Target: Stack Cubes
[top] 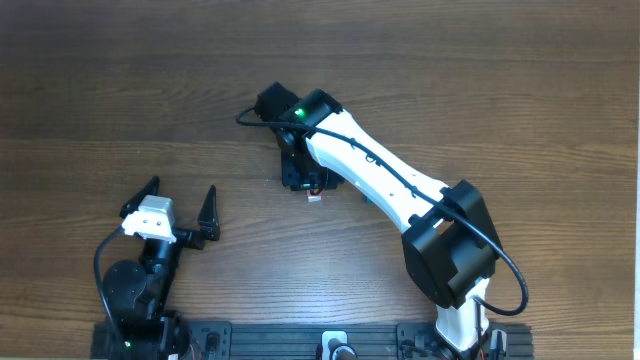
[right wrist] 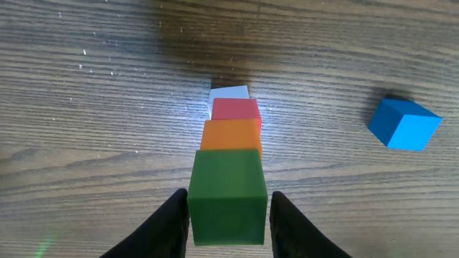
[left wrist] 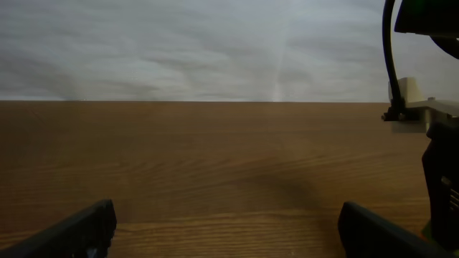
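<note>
The right arm is a white tapered link between bulky black joint housings. A thin black cable runs along it, and a green light glows behind its black fingers. The left arm is black, with a white block behind its pointed fingers.

Brown wood-grain bench, grain running side to side in the top view, pale grey wall meeting the bench's far edge in the left wrist view, black slotted rail along the bench's near edge.
</note>
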Available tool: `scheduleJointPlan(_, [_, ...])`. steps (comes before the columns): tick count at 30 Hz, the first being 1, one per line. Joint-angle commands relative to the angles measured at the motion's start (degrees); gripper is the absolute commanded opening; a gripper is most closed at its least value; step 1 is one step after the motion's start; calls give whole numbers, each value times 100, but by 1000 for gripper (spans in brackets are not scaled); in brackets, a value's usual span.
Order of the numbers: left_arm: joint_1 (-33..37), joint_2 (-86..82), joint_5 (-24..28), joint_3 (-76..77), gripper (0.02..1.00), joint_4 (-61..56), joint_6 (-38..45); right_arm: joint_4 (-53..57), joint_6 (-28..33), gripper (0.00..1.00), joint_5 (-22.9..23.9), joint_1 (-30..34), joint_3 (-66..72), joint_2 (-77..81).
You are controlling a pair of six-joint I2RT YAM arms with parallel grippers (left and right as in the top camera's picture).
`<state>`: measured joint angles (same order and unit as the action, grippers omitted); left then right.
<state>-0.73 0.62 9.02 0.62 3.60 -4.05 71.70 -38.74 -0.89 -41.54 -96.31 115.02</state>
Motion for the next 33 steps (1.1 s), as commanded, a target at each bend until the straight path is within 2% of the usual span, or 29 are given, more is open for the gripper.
scheduleJointPlan(1, [31,-31,-4,-31,1000,-2,83,2,26,393,74,63,-105,42])
scheduleJointPlan(5, [31,-31,-4,-31,1000,-2,83,-17,24,549,72,63,-105,42])
scheduleJointPlan(7, [31,-31,-4,-31,1000,-2,83,-59,24,706,46,63,-107,39])
scheduleJointPlan(8, [31,-31,-4,-31,1000,0,83,-76,26,722,28,63,-107,39])
scheduleJointPlan(13, [31,-31,-4,-31,1000,-2,83,-149,26,991,-15,63,-129,26])
scheduleJointPlan(17, [31,-31,-4,-31,1000,-2,83,-144,39,991,-13,85,-275,-101])
scheduleJointPlan(22, [31,-31,-7,-31,1000,-2,85,-4,369,993,-13,330,-640,-442])
scheduleJointPlan(33, [31,-31,-4,-31,1000,-2,85,1388,1408,991,234,1493,-621,-1056])
